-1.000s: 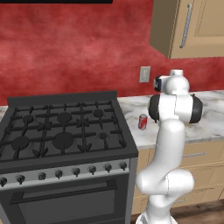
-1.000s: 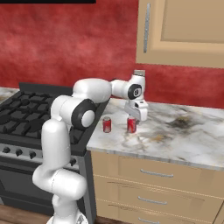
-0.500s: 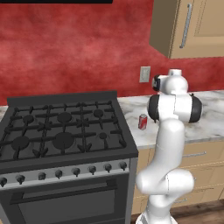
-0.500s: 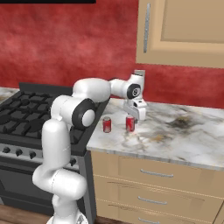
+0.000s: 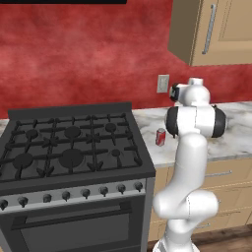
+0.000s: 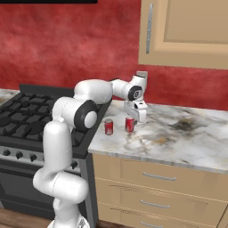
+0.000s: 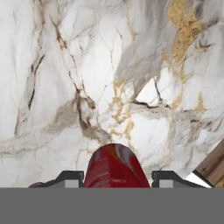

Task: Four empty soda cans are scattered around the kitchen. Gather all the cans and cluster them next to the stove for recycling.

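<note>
While over marble counter (image 6: 187, 138) | gripper (image 6: 132, 119) clamped on red soda can (image 7: 114, 167)

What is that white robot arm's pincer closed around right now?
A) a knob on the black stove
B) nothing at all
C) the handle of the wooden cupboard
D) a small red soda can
D: the pincer is shut on a small red soda can over the marble counter, and the hand view shows that can between its tips, with another red can standing beside it.
</note>
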Available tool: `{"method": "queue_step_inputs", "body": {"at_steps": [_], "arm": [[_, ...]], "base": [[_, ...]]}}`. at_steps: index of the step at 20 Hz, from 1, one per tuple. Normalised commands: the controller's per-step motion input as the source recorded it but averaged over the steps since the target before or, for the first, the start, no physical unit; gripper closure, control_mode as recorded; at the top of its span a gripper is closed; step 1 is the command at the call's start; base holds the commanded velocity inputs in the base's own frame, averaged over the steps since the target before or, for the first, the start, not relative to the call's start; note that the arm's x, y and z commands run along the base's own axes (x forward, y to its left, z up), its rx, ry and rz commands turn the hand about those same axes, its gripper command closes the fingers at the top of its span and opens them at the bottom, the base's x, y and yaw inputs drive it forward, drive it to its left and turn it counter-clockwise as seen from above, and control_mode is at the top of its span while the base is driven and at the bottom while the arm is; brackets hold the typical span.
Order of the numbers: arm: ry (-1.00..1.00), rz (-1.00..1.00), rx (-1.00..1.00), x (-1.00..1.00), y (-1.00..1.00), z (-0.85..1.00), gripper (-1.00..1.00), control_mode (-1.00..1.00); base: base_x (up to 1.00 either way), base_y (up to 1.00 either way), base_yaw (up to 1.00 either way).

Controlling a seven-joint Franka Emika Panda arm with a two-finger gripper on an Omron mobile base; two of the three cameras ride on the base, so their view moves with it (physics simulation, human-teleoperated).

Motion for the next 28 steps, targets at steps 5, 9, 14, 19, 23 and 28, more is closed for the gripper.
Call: {"method": "queue_step_inputs", "body": {"at_steps": [5,9,14,19,23,28], "arm": [[-0.03,0.00,0.01,0.08,0.14,-0.14,1.00,-1.00],[0.00,0.00,0.00,0.14,0.12,-0.20,1.00,-1.00],[0.00,0.00,0.00,0.18,0.10,-0.17,1.00,-1.00],[0.00,0.00,0.00,0.17,0.11,-0.20,1.00,-1.00],[0.00,0.00,0.00,0.19,0.07,-0.23,1.00,-1.00],[0.00,0.00,0.00,0.18,0.03,-0.21,1.00,-1.00]], "base": [[0.00,0.00,0.00],[0.00,0.00,0.00],[0.00,0.00,0.00],[0.00,0.00,0.00],[0.00,0.00,0.00],[0.00,0.00,0.00]]}}
